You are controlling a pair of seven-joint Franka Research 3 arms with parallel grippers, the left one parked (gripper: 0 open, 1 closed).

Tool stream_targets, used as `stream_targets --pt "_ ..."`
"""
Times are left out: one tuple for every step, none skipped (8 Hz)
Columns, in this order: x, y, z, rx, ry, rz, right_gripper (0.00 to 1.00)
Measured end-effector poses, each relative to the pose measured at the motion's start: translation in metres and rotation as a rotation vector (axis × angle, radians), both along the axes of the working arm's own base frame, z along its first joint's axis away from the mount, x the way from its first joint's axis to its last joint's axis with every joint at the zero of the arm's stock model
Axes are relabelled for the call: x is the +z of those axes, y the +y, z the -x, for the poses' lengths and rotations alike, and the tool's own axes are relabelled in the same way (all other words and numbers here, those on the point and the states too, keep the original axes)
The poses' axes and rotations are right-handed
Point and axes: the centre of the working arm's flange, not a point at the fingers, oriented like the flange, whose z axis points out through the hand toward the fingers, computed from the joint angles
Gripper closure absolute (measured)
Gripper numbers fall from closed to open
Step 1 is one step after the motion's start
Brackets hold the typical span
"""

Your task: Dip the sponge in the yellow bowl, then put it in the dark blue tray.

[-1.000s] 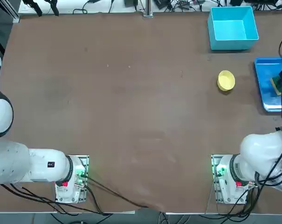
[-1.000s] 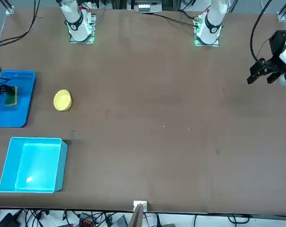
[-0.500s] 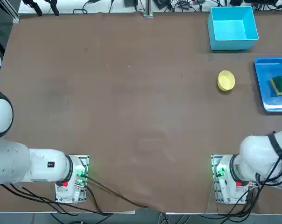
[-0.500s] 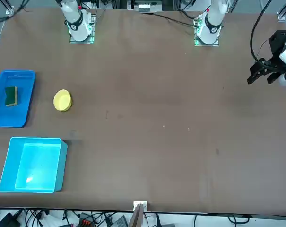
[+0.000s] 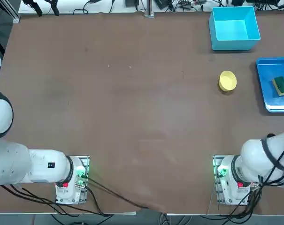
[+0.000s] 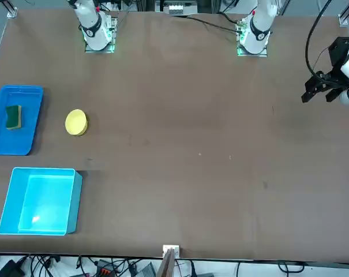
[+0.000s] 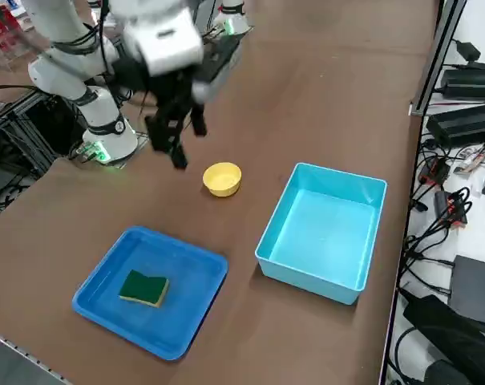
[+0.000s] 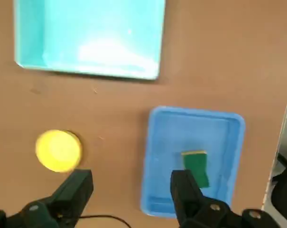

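Above the brown table (image 7: 306, 104), right gripper (image 8: 132, 183) (2 jaws) wide open, untouching.

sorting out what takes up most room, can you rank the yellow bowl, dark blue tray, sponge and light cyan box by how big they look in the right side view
1. light cyan box
2. dark blue tray
Unsure: yellow bowl and sponge look alike in size
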Motion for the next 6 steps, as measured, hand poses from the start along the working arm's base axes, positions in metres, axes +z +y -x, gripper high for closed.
stream_targets --pt "0.023 0.046 -0.005 -0.026 -0.024 0.004 0.0" --pt "0.039 0.091 -0.007 -0.031 -0.024 -0.001 0.0" --pt "0.045 0.139 -0.006 -0.027 -0.009 -0.004 0.0" --pt "0.046 0.177 -0.002 -0.025 0.004 -0.003 0.0" --pt "0.044 0.204 0.005 -0.015 0.017 -0.004 0.0" --pt "0.042 0.22 0.014 0.0 0.027 -0.005 0.0"
